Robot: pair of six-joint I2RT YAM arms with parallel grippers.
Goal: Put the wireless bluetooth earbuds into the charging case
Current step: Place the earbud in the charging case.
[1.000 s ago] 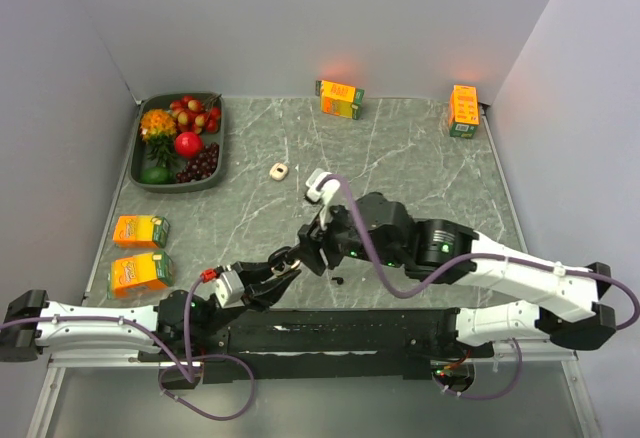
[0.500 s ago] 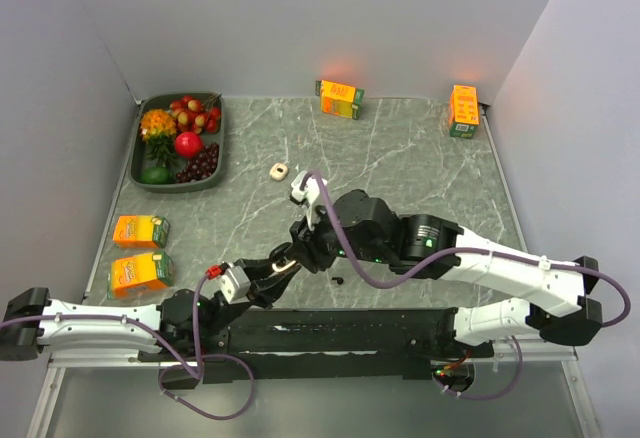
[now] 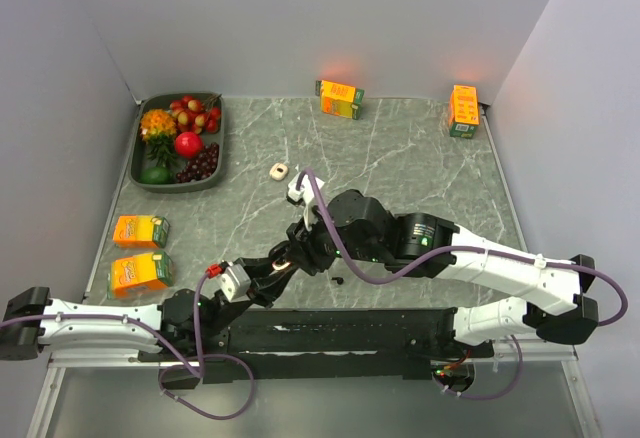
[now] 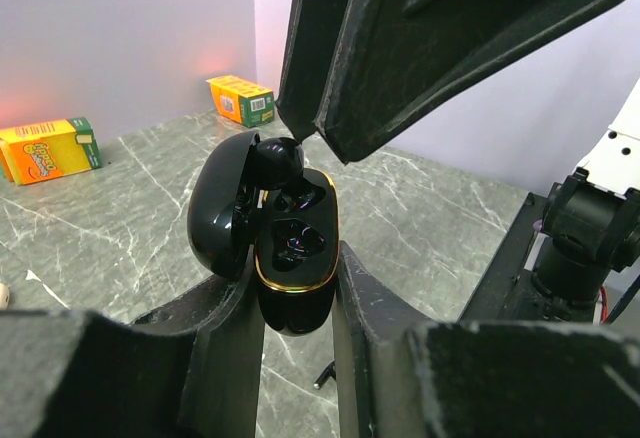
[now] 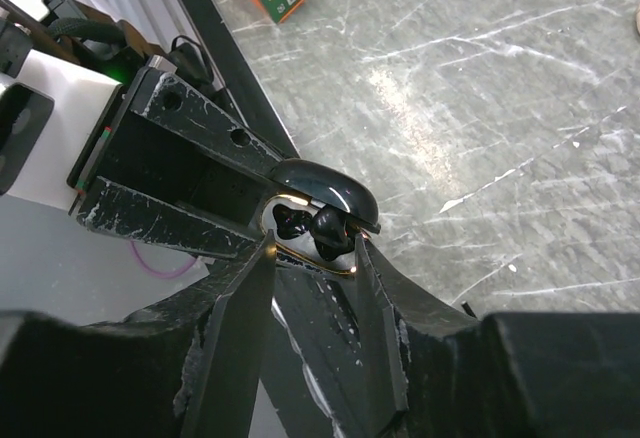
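Orange carton (image 4: 45, 150), unreadable print; case (image 4: 297, 268) in left fingers (image 4: 228, 358)

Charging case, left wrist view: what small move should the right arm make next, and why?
Probably ease the black earbud a bit deeper into its socket. The left gripper clamps the open charging case, and the earbud sits at the upper socket yet looks proud of the rim, the right gripper close around it; whether it grips is unclear.

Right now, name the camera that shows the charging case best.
Left wrist: the charging case faces it, lid open, wells visible, clamped in the left tool. Right wrist shows mostly its glossy lid; top external shows only a tiny speck.
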